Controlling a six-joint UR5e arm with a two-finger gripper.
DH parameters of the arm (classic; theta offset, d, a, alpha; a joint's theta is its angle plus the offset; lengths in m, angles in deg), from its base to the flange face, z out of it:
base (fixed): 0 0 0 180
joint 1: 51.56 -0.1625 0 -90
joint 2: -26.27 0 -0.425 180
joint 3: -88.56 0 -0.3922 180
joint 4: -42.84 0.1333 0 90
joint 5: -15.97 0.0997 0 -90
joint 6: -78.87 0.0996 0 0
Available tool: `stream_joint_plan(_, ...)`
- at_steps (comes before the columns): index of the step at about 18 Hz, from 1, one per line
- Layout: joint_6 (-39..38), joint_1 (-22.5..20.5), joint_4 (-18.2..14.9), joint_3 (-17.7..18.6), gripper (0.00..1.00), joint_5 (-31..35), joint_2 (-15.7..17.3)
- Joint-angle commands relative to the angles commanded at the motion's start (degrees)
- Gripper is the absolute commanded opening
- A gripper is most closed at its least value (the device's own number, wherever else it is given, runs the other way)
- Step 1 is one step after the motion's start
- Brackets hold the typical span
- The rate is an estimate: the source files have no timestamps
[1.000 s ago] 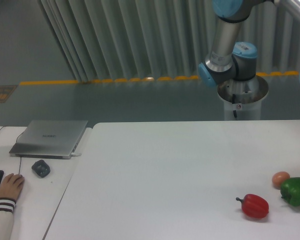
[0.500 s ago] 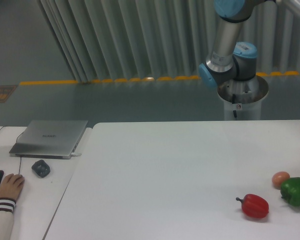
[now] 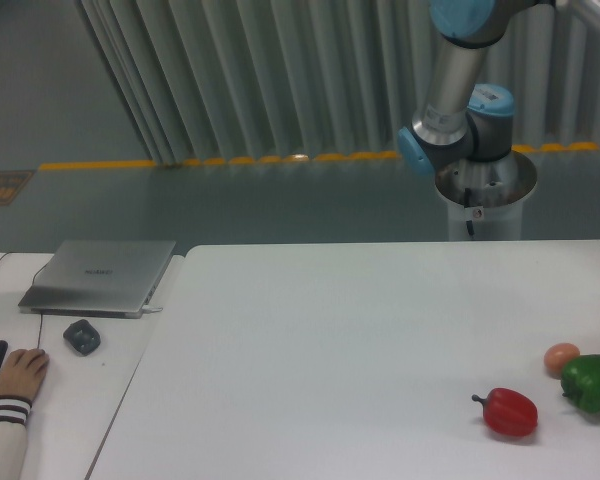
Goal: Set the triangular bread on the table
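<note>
The triangular bread cannot be seen anywhere in this view, so where it lies cannot be told, and neither can its place relative to the gripper, which is also out of the picture; whether the jaws are open, closed or holding something cannot be told. The table (image 3: 330, 340) is a large white top filling the near and middle ground. On its near right part lie a red pepper (image 3: 509, 411), a small orange-brown ball (image 3: 561, 358) just beyond it to the right, and a green pepper (image 3: 591, 382) at the right edge, close beside the ball. These three sit clustered together, while the wide middle and left of the tabletop show only white surface. Behind the far right edge stands the robot arm (image 3: 458, 90) on its grey base, its blue-capped joints rising out of the top of the view. To the left is a narrower white desk (image 3: 70, 400) carrying a closed grey laptop (image 3: 100, 276), a dark mouse (image 3: 81, 336) and, at the near left corner, a person's hand (image 3: 20, 372) in a striped cuff. Beyond lie a grey floor with a yellow line and a ribbed grey wall.
</note>
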Motion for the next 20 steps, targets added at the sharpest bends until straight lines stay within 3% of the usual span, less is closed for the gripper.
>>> stream_joint_plan(3, -0.2, -0.3, 0.7, -1.5, 1.00, -0.3, -0.9)
stream_joint_plan(5, -0.1, -0.3, 3.8, -1.8, 1.00, -1.6, -1.2)
stream_joint_plan(20, 0.3, -0.6, 4.5, -3.8, 1.00, -1.8, -5.5)
